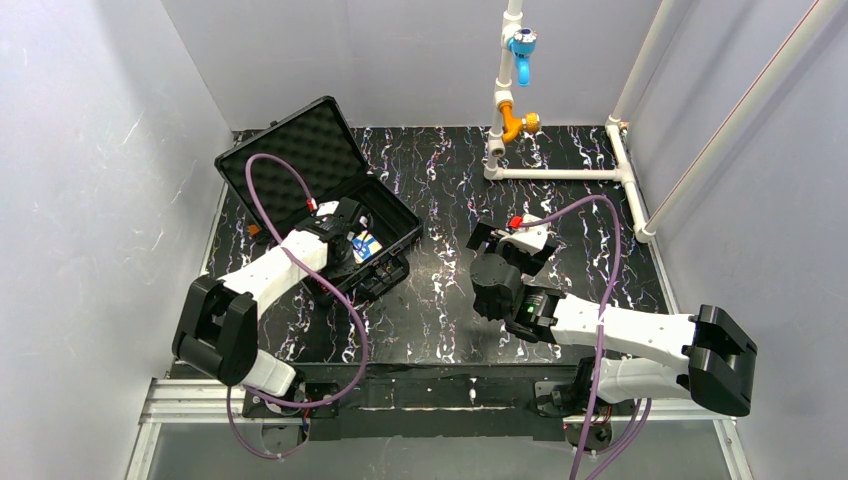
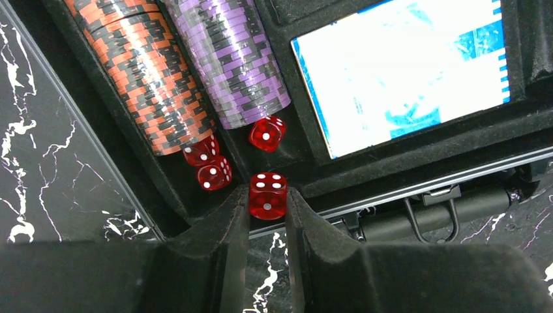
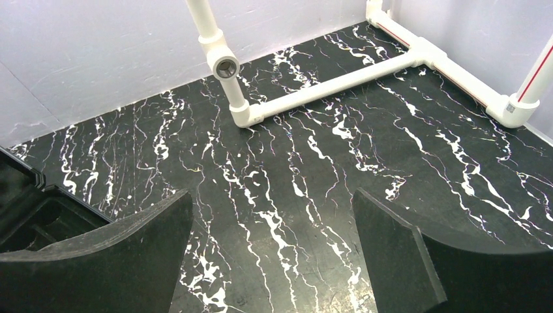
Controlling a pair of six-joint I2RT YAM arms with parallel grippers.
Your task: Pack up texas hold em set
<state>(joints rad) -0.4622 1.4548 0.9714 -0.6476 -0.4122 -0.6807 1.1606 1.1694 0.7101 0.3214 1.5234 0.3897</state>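
Our left gripper (image 2: 266,207) is closed on a red die (image 2: 267,190), pinching it between both fingertips just above the near end of the black case (image 1: 395,232). We see three more red dice (image 2: 214,175) lying in the case at the ends of the orange-and-black chip stack (image 2: 147,78) and the purple chip stack (image 2: 228,59), with the blue card box (image 2: 404,65) in the compartment beside them. The case sits open on the left of the table (image 3: 293,163), its lid tilted back. Our right gripper (image 3: 270,218) hangs wide open and empty over bare tabletop, near the white pipe frame (image 3: 326,91).
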